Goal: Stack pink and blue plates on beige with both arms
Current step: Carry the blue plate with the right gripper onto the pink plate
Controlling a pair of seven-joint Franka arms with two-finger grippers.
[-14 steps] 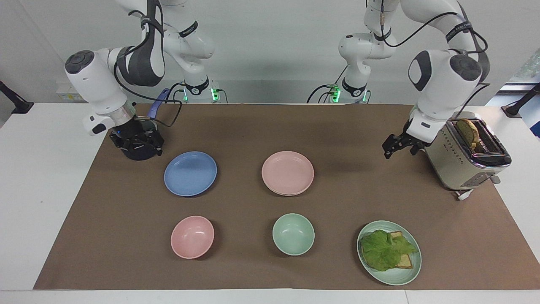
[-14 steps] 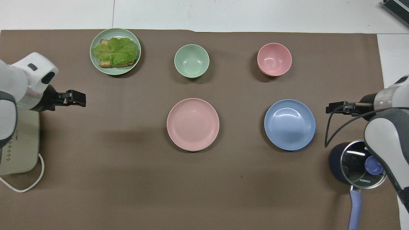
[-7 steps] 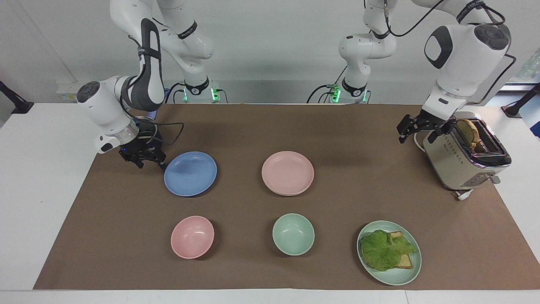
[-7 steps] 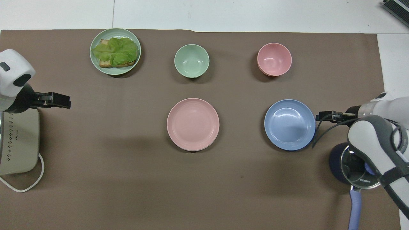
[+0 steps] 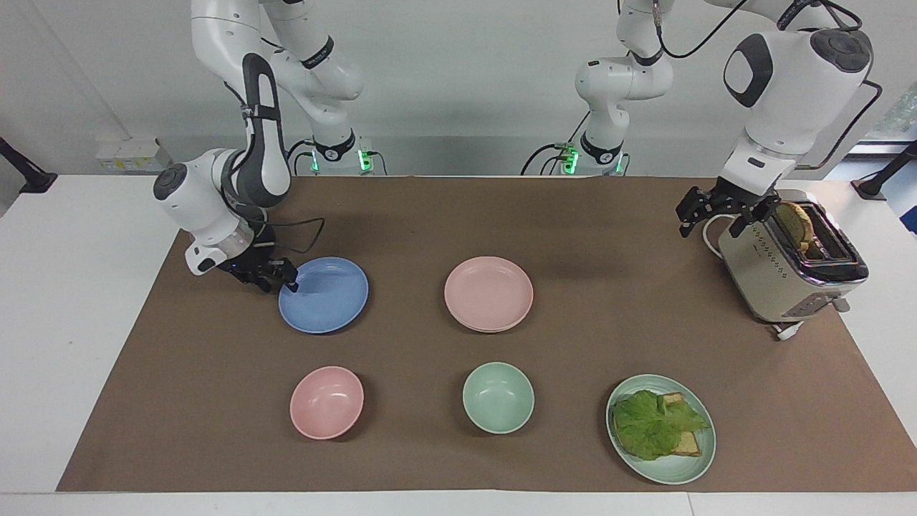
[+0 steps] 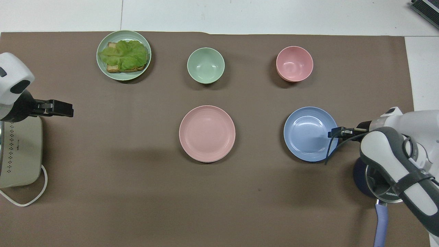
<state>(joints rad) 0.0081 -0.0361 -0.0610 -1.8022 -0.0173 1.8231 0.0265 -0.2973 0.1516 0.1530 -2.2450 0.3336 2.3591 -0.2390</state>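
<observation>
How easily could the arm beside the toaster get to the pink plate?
Probably easily. The left arm has its open jaws in the air beside the toaster, holding nothing, and only bare brown mat lies between them and the pink plate.

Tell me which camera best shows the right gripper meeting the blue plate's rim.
Facing view: the right gripper sits low at the blue plate's edge. Overhead, only its tips overlap that rim.
</observation>
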